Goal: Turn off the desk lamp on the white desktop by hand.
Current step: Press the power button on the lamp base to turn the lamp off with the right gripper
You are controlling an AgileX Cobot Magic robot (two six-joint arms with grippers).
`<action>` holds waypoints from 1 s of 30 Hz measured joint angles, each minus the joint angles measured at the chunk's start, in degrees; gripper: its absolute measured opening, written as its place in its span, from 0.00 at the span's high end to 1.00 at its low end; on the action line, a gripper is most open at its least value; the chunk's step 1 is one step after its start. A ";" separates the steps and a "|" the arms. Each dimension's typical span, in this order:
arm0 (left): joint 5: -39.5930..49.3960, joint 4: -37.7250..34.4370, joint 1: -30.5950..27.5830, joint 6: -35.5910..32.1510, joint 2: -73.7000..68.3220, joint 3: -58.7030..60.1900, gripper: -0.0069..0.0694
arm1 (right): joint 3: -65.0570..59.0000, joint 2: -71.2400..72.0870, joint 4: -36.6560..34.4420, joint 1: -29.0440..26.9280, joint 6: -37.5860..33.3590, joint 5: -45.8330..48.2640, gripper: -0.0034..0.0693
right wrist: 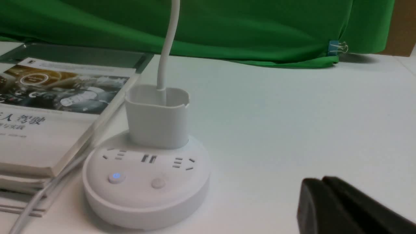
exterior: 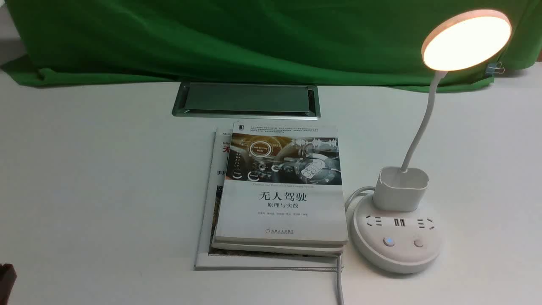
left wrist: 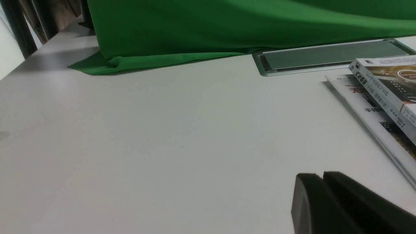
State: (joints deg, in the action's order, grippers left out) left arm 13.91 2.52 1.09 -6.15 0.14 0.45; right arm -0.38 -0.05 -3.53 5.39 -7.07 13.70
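Note:
The desk lamp stands at the right of the white desktop [exterior: 106, 178], and its round head [exterior: 467, 40] glows warm white. Its thin neck [exterior: 419, 131] rises from a cup-shaped holder [exterior: 400, 188] on the round base [exterior: 396, 250]. On that base a blue-lit button [exterior: 388, 241] sits beside an unlit one [exterior: 418, 243]. The right wrist view shows the same base [right wrist: 146, 195] and lit button [right wrist: 115, 177]. My right gripper [right wrist: 322, 179] is shut, empty and apart from the base. Far from the lamp, my left gripper [left wrist: 323, 174] is shut and empty above bare desktop. Only the tip of my left gripper appears in the front view.
A stack of books [exterior: 279, 190] lies just left of the lamp base, with the lamp's white cable [exterior: 338, 279] running past its corner. A silver-framed grey hatch [exterior: 246, 99] sits behind the books. Green cloth [exterior: 254, 38] hangs across the back.

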 joint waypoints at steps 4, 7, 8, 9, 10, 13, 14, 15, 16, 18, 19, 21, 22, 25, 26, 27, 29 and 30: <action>0.00 0.00 0.00 0.00 0.00 0.00 0.88 | 0.00 0.00 0.00 0.00 0.00 0.00 0.88; 0.00 0.00 0.00 0.00 0.00 0.00 0.88 | 0.00 0.00 0.00 0.00 0.00 0.00 0.88; 0.00 0.00 0.00 0.00 0.00 0.00 0.88 | 0.00 0.00 0.00 0.00 0.00 0.00 0.88; 0.00 0.00 0.00 0.00 0.00 0.00 0.88 | 0.00 0.00 0.00 0.00 0.00 0.00 0.88; 0.00 0.00 0.00 0.00 0.00 0.00 0.88 | 0.00 0.00 0.00 0.00 0.00 0.00 0.88; 0.00 0.00 0.00 0.00 0.00 0.00 0.88 | 0.00 0.00 0.00 0.00 0.06 0.00 0.88; 0.00 0.00 0.00 0.00 0.00 0.00 0.88 | 0.00 0.00 0.00 0.00 0.06 0.00 0.88; 0.00 0.00 0.00 0.00 0.00 0.00 0.88 | 0.00 0.00 0.00 0.00 0.06 0.00 0.88; 0.00 0.00 0.00 0.00 0.00 0.00 0.88 | 0.00 0.00 0.00 0.00 0.06 0.00 0.88; 0.00 0.00 0.00 0.06 0.00 0.00 0.88 | 0.00 0.00 0.00 0.00 0.06 0.00 0.88; 0.00 0.00 0.00 0.07 0.00 0.00 0.88 | 0.00 0.00 0.00 0.00 0.06 0.00 0.88; 0.00 0.00 0.00 0.01 0.00 0.00 0.88 | 0.00 0.00 0.00 0.00 0.06 0.00 0.88; 0.00 0.00 0.00 0.01 0.00 0.00 0.88 | 0.00 0.00 0.00 0.00 0.06 0.00 0.88; 0.00 0.00 0.00 0.01 0.00 0.00 0.88 | 0.00 0.00 0.00 0.00 0.06 0.00 0.88; 0.00 0.00 0.00 0.01 0.00 0.00 0.88 | 0.00 0.00 0.00 0.00 0.06 0.00 0.88; 0.00 0.00 0.00 0.01 0.00 0.00 0.88 | 0.00 0.00 0.00 0.00 0.06 0.00 0.88; 0.00 0.00 0.00 0.01 0.00 0.00 0.88 | 0.00 0.00 0.00 0.00 0.06 -0.08 0.88; 0.00 0.00 0.00 0.01 0.00 0.00 0.88 | -0.02 0.00 0.00 0.00 0.87 -0.62 0.88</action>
State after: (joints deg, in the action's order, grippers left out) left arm 13.91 2.52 1.09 -6.14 0.14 0.45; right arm -0.40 -0.05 -3.53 5.39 -6.19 13.08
